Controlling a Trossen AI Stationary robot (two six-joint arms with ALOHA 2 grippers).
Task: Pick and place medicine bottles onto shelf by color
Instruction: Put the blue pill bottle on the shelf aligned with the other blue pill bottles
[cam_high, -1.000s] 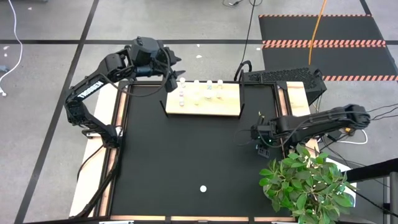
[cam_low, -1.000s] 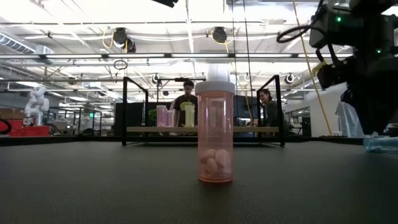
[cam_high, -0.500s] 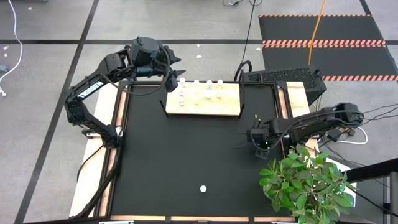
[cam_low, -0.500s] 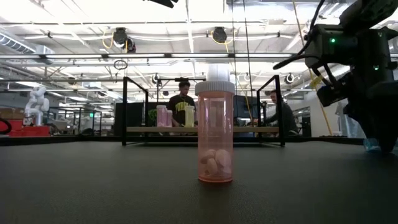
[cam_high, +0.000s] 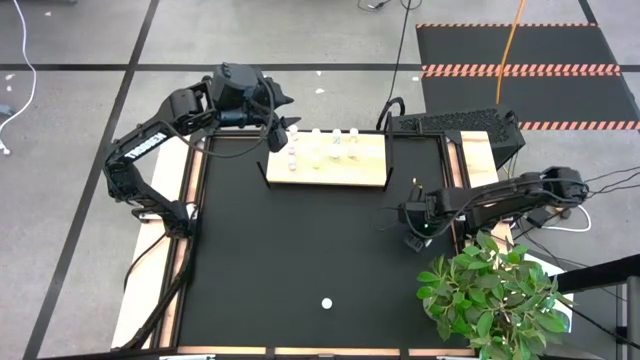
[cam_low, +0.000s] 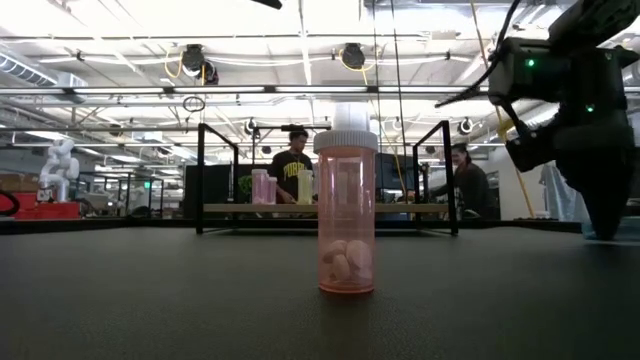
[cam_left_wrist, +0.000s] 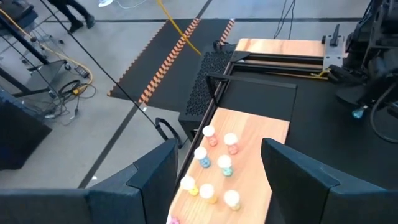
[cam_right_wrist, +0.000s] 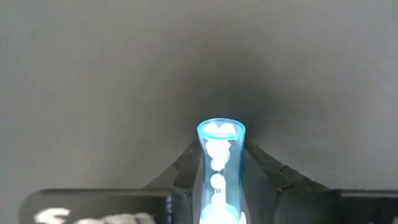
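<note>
A teal-blue bottle (cam_right_wrist: 220, 144) sits between the fingers of my right gripper (cam_right_wrist: 221, 163), which is low over the table's right side (cam_high: 413, 228) and shut on it. A pink bottle with a white cap (cam_low: 346, 210) stands upright on its base near the table's front edge (cam_high: 326, 303). The light-wood shelf (cam_high: 368, 172) lies at the far middle with several white-capped bottles standing on it (cam_left_wrist: 214, 163). My left gripper (cam_high: 281, 112) is open and empty above the shelf's far left corner. My right gripper pinches the teal bottle's side walls (cam_right_wrist: 208, 177) between its two fingers (cam_right_wrist: 262, 169). The bottle lies flat, crosswise to the fingers, and its clear base end (cam_right_wrist: 221, 129) sticks out sideways. I cannot tell whether it is lifted clear.
A leafy plant (cam_high: 492, 297) stands at the table's near right corner, close to my right arm. A black box (cam_high: 455, 126) sits behind the far right corner. Black brackets (cam_low: 199, 178) rise at the shelf's ends. People show in the room beyond (cam_low: 291, 165).
My right gripper has gone down onto the teal bottle that lay on the table's right side, and its fingers now cover the bottle in the low view. The right arm's elbow has drawn in toward the table.
</note>
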